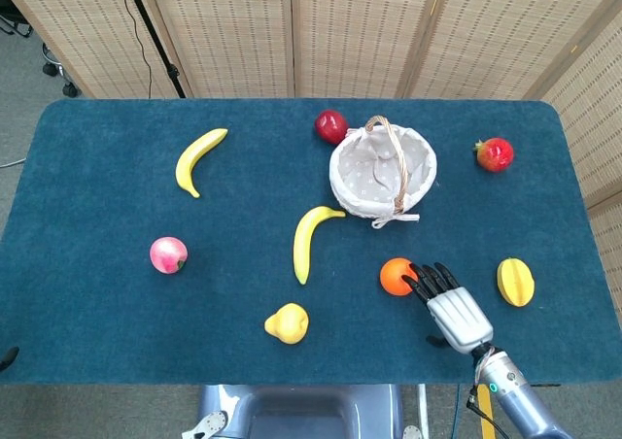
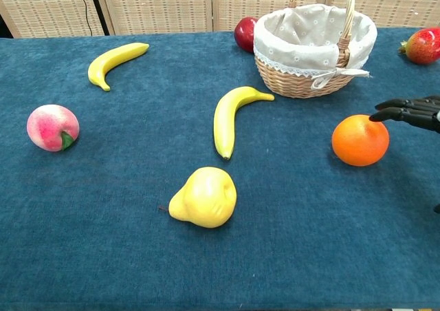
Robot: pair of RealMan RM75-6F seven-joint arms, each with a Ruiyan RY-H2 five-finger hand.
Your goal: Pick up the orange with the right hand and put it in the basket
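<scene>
The orange lies on the blue table in front of the wicker basket, which has a white cloth lining and an upright handle. My right hand is open, fingers stretched out toward the orange, fingertips reaching its right side. Whether they touch it is unclear. Nothing is in the hand. Only a fingertip of my left hand appears, at the head view's left edge.
A yellow starfruit lies right of the hand. A banana and a yellow pear lie left of the orange. A red apple sits behind the basket, a red fruit to its right, another banana and a peach farther left.
</scene>
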